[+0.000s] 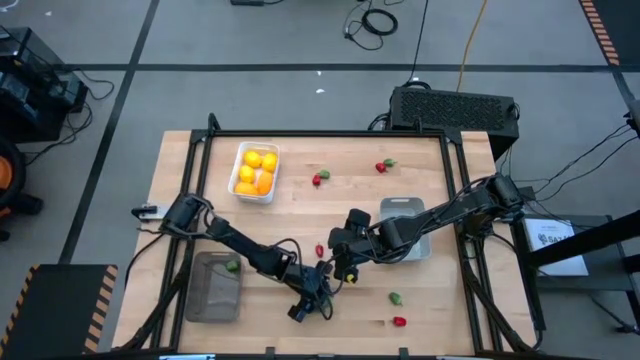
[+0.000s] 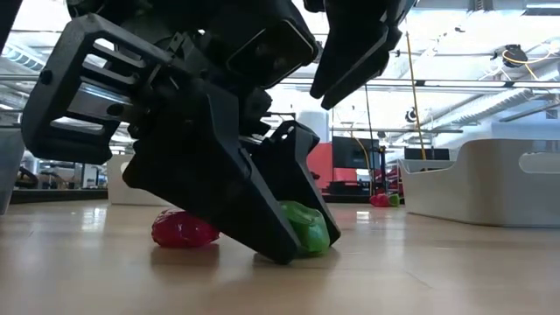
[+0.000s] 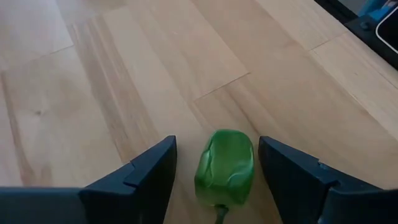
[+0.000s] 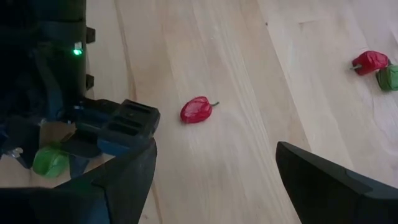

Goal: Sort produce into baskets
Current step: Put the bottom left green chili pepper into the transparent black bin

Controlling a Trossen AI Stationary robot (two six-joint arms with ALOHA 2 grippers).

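Note:
A small green piece of produce [image 3: 224, 165] lies on the wooden table near its front edge. My left gripper [image 1: 320, 292] is down at the table, open, with one finger on each side of the piece and a gap showing on both sides. My right gripper [image 4: 216, 149] hangs open above the table's middle, with nothing between its fingers. A red piece [image 4: 198, 109] lies on the table in front of it. The white basket [image 1: 240, 190] holds yellow and orange fruits. The darker grey basket [image 1: 205, 295] holds one green piece [image 1: 232, 266]. The light grey basket [image 1: 402, 208] lies partly under my right arm.
Loose pieces lie about the table: two red-and-green pairs [image 1: 385, 165] toward the far edge, and a green one [image 1: 396, 298] and a red one [image 1: 399, 321] near the front right. The two grippers stand close together.

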